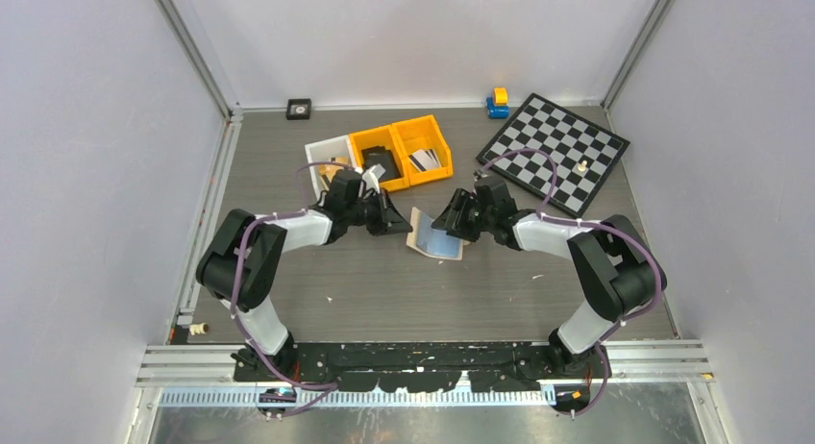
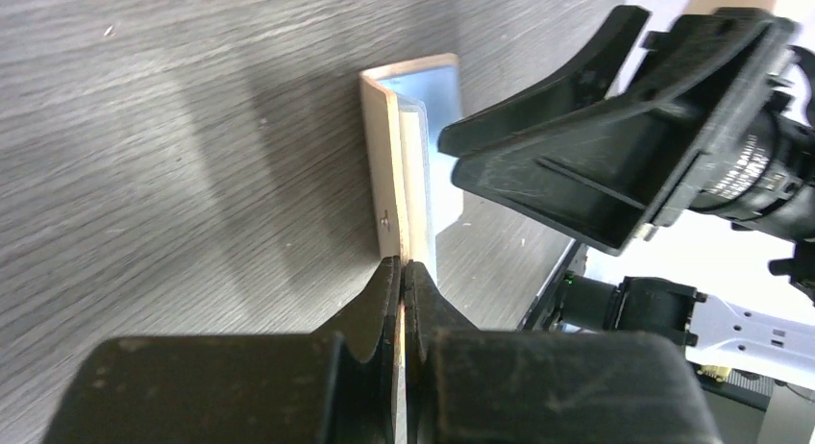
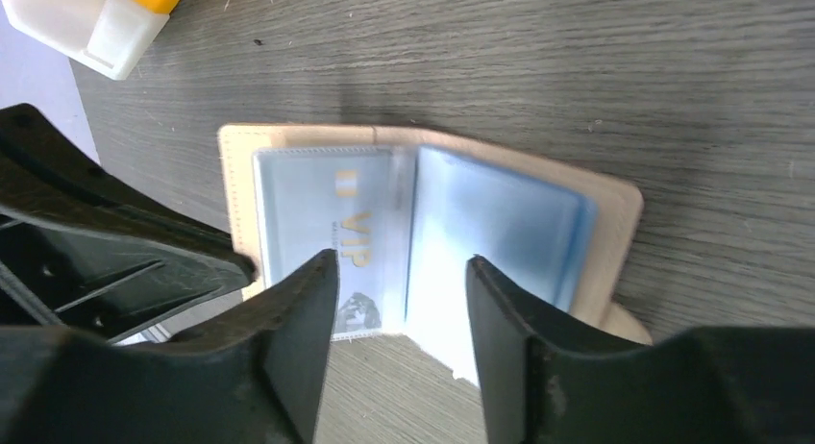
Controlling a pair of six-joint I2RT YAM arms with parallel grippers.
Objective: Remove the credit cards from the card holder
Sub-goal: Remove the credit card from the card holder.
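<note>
Clamping left gripper (image 2: 404, 263) onto left cover of open card holder (image 3: 236, 180); right gripper (image 3: 402, 261), jaws apart, over VIP card (image 3: 322, 209).

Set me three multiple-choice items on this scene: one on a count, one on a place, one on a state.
1. How many orange bins stand on the table?
A. one
B. two
C. four

2. Where is the card holder?
A. inside an orange bin
B. at the table's near edge, by the arm bases
C. open on the table, between the left gripper and the right gripper

3. How do the left gripper's jaws stand?
A. shut on the card holder's cover
B. wide open
C. shut on nothing

Answers:
1 B, the overhead view shows two side by side.
2 C, it is spread open with a gripper at each side.
3 A, the left wrist view shows them pinched on the edge of the beige cover.
</note>
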